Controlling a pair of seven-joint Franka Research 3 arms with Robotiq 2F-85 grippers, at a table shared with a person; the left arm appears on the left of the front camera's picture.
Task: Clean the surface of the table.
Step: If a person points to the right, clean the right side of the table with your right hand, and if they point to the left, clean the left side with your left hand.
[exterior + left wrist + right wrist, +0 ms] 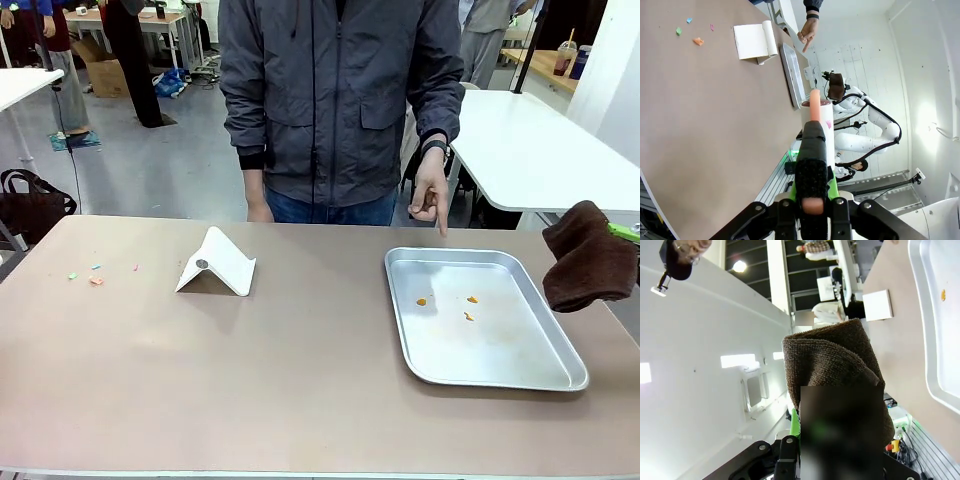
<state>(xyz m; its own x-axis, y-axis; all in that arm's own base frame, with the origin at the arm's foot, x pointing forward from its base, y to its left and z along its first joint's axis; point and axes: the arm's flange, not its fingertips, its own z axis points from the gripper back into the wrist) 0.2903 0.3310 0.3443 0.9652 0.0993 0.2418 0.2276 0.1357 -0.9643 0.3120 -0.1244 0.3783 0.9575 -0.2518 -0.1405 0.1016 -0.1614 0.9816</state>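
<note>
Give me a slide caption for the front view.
Person's hand points at the tray; right gripper holds a brown cloth.

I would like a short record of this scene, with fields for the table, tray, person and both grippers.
table: coloured scraps at left, white folded sheet near middle
tray: on right side, few orange crumbs inside
person's hand: points down at tray's far edge
left gripper: shut on stick-like tool
right gripper: shut on brown cloth, by table's right edge
</note>
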